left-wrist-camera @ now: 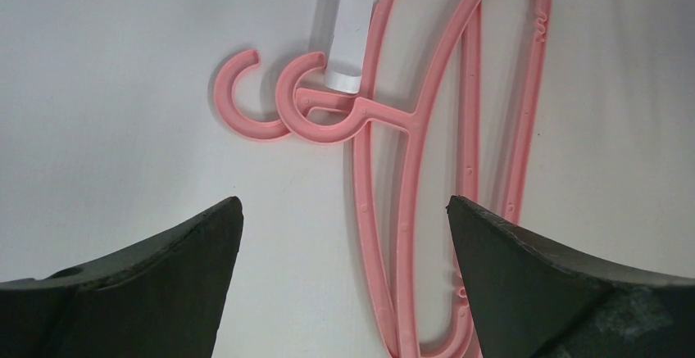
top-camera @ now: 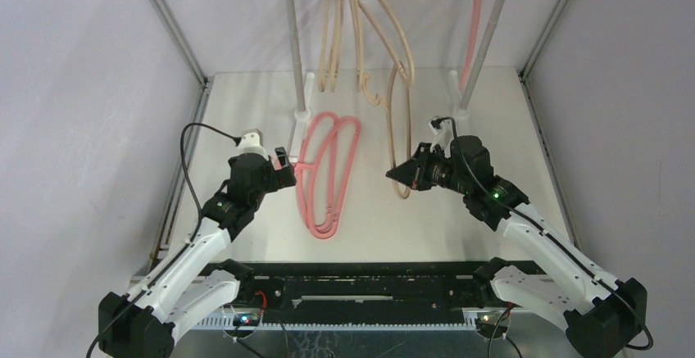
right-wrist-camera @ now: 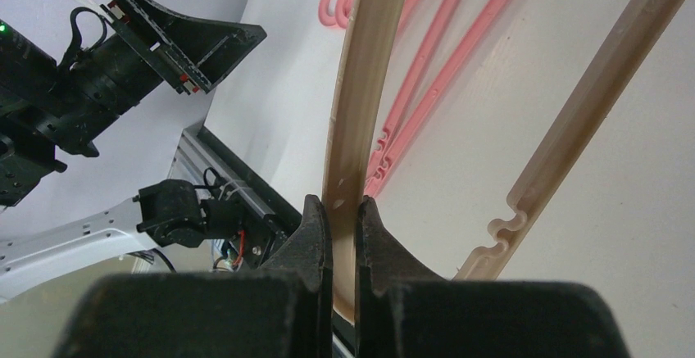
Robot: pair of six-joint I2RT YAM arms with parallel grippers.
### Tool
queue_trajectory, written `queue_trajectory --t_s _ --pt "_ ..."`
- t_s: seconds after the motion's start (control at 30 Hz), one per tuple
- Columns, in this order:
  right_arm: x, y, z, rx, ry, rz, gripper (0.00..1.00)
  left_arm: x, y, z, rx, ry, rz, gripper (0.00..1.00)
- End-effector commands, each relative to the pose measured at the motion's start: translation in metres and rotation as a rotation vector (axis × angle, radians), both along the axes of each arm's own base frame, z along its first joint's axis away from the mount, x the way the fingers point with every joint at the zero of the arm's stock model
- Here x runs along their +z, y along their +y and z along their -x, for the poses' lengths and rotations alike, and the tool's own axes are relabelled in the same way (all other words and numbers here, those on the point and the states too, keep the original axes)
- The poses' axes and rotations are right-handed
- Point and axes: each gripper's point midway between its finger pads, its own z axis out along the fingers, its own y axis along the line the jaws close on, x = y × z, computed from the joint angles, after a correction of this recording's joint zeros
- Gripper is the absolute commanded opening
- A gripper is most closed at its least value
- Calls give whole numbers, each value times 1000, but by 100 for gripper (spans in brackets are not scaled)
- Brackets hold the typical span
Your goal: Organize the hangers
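Note:
Two salmon pink hangers [top-camera: 300,169] lie stacked flat on the white table, hooks toward the left rack pole. In the left wrist view they [left-wrist-camera: 410,129] lie under and just right of my left gripper [left-wrist-camera: 344,202], which is open and empty above them. In the top view the left gripper [top-camera: 288,164] is at their left edge. My right gripper [top-camera: 399,174] is shut on the lower rim of a beige hanger [top-camera: 393,120] that reaches up toward the rack. In the right wrist view the pads [right-wrist-camera: 344,202] pinch its beige bar [right-wrist-camera: 365,88].
Several beige hangers [top-camera: 332,38] and one pink hanger [top-camera: 475,22] hang from the rack at the back. Two grey poles [top-camera: 291,38] [top-camera: 492,38] stand in white feet [top-camera: 302,115]. Metal frame rails run along both table sides.

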Motion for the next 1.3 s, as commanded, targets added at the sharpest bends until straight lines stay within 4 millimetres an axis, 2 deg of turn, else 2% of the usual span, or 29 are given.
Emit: queue_trajectory --t_s 0.0,0.1,0.4,0.6,0.8,0.9,1.1,1.27 --pt "25 6 6 26 -72 -64 0 7 -3 -2 0 -23 21 99" --pt "28 -1 10 0 -80 -59 0 7 -4 -2 -5 -22 22 100" --pt "-10 -21 30 -44 -12 -16 0 3 -4 -1 -8 -16 20 99" --pt "-14 -30 48 -54 -13 -16 0 3 -5 -1 -5 -20 24 99" --pt "15 -38 56 -80 -77 -88 0 3 -9 -1 -12 -21 33 99" --pt "28 -34 55 -74 -88 -112 0 4 -11 -1 -18 -21 34 99" --pt "67 -17 36 -57 -151 -168 0 9 -9 0 -10 -36 13 99" --pt "113 -1 18 -53 -230 -257 0 9 -4 2 2 -31 -10 99"
